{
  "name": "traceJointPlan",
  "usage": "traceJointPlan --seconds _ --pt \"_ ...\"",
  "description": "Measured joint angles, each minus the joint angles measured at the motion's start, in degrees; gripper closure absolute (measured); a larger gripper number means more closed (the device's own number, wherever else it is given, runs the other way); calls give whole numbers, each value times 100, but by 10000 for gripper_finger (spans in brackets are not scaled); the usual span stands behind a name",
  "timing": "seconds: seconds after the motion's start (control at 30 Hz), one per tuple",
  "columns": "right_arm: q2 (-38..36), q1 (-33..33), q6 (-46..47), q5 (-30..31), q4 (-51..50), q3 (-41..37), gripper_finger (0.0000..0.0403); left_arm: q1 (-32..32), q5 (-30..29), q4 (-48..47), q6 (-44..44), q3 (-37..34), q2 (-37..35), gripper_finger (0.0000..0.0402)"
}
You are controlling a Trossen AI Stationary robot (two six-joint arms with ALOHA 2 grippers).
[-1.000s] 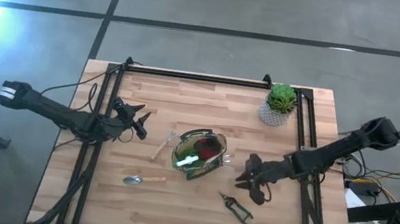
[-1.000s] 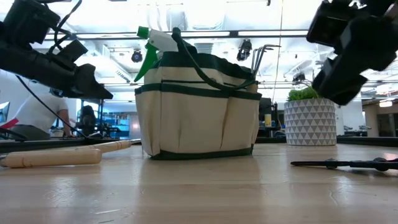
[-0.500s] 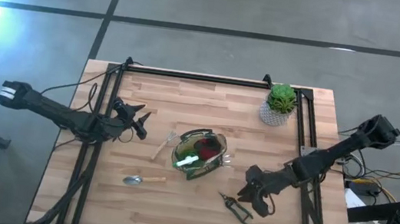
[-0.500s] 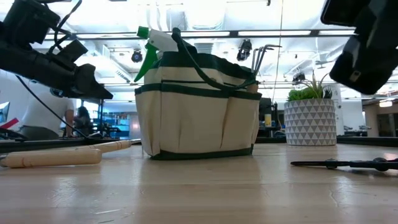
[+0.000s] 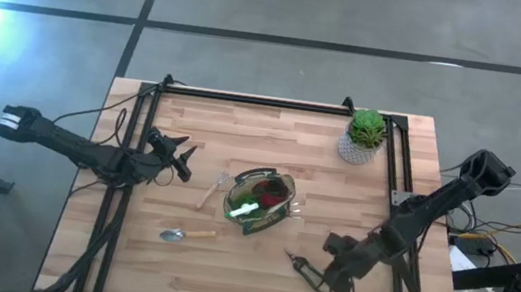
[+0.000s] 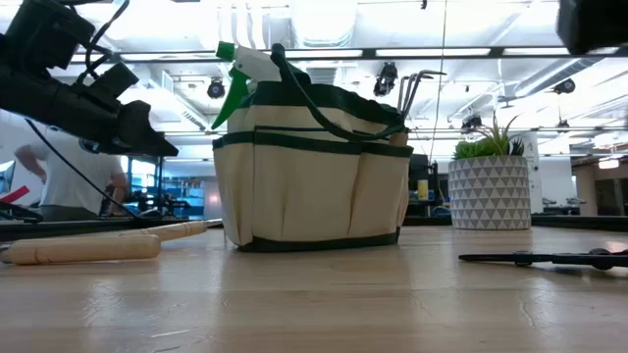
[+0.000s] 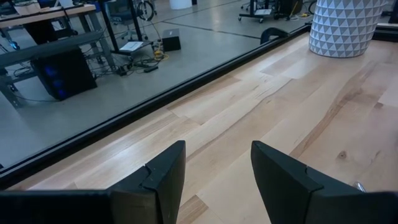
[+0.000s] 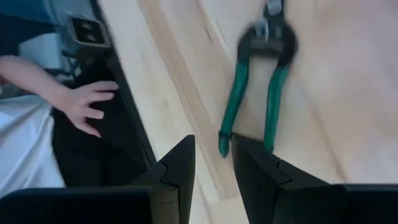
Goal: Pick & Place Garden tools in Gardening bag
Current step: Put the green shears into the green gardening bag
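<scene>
The right gripper (image 5: 331,282) was found low over the near right part of the tabletop (image 5: 273,128), just beside the pruning shears (image 5: 307,271), which lay flat on the wood, well apart from the gardening bag (image 5: 257,201). In the right wrist view the fingers (image 8: 177,168) were seen slightly apart with nothing between them, and the shears' green handles (image 8: 272,109) lay just ahead of the tips. No contact could be confirmed.

The shears were judged to be rigid metal, moderately heavy for their size, with smooth coated handles likely to slip under a light pinch. The two handles splay apart towards their free ends, so a grip across both there was considered liable to squeeze them shut and shift the tool. A hold near the pivot (image 8: 268,38), where the handles converge, was judged the steadier choice, since the weight would hang closer to balance.

The left gripper (image 5: 182,160) was noted waiting above the far left tabletop, its fingers (image 7: 161,177) well apart and empty.

The bag stood upright at the centre, already holding a bright green piece (image 5: 246,208) and a red piece (image 5: 274,194). A wooden-handled fork (image 5: 211,189) and a trowel (image 5: 185,234) were recorded lying on the tabletop to its left. A person's hand (image 8: 87,106) was visible beyond the table edge in the right wrist view.
</scene>
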Motion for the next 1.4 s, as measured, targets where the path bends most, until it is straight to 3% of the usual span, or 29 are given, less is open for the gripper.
traceJointPlan --seconds 0.43,0.57,0.7,0.87,1.4 --pt "1996 245 1363 -1235 -61 1395 305 0 0 0 1 0 -1 216" --pt "2390 244 1564 -1472 -659 2128 310 -1 0 -3 1 0 0 216" --pt "2644 241 1535 -1337 -2298 3019 314 0 0 -2 1 0 -2 216" --pt "2980 243 1100 -575 -3967 3887 314 0 0 -1 -2 0 0 216" --pt "3325 241 452 -353 -3933 3922 305 0 0 -45 -1 -2 0 216"
